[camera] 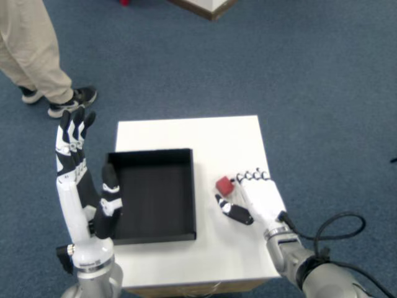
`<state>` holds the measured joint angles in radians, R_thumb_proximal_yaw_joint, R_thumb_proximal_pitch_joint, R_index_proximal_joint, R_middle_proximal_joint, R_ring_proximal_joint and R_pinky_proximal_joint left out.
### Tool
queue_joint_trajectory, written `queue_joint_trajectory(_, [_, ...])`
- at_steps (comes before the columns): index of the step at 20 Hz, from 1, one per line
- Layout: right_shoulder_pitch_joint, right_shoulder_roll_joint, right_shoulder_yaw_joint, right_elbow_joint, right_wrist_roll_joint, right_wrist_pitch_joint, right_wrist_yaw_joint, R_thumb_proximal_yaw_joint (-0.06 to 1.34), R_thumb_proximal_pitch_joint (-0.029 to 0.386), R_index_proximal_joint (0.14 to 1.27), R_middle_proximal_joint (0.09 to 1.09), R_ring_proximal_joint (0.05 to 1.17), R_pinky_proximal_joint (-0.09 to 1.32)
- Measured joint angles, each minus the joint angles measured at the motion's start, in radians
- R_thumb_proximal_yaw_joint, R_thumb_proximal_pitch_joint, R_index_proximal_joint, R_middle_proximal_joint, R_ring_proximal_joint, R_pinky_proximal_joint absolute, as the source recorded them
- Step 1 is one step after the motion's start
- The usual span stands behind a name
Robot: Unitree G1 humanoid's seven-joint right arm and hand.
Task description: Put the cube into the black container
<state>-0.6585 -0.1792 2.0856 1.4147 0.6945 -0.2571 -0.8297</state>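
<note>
1. None of the transfer looks done: the red cube [225, 185] sits on the white worktop [217, 136], just right of the black container [153, 193], which holds nothing.
2. The right robot hand [255, 197] rests beside the cube, fingertips [247, 178] near or touching it, thumb spread below; nothing is held.
3. What remains, by this judgement: closing on the cube, lifting it, carrying it left over the container wall, and releasing.

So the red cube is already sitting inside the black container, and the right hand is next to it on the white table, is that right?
Not quite. In the head view the red cube sits on the white table, outside the black container and to its right. The right hand is indeed beside the cube on the table.
</note>
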Motion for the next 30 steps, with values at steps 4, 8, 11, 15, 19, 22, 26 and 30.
queue_joint_trajectory(4, [0.001, 0.000, 0.012, 0.000, -0.019, 0.008, -0.004, 0.24, 0.115, 0.50, 0.33, 0.28, 0.13])
queue_joint_trajectory(8, [0.010, 0.000, 0.024, 0.000, -0.033, 0.018, -0.027, 0.25, 0.134, 0.58, 0.38, 0.31, 0.15])
queue_joint_trajectory(11, [0.022, 0.000, 0.024, 0.001, -0.032, 0.018, -0.039, 0.25, 0.143, 0.63, 0.39, 0.31, 0.16])
queue_joint_trajectory(15, [0.026, 0.000, 0.024, 0.002, -0.032, 0.018, -0.062, 0.29, 0.163, 0.67, 0.40, 0.32, 0.16])
queue_joint_trajectory(19, [0.029, 0.001, 0.026, 0.002, -0.033, 0.017, -0.096, 0.39, 0.203, 0.69, 0.42, 0.34, 0.18])
queue_joint_trajectory(22, [0.033, 0.002, 0.026, 0.002, -0.034, 0.017, -0.110, 0.41, 0.204, 0.70, 0.43, 0.35, 0.19])
queue_joint_trajectory(26, [0.037, 0.002, 0.027, 0.002, -0.034, 0.017, -0.110, 0.39, 0.188, 0.68, 0.43, 0.36, 0.21])
queue_joint_trajectory(30, [0.037, 0.004, 0.027, 0.002, -0.034, 0.017, -0.110, 0.36, 0.170, 0.66, 0.43, 0.36, 0.21])
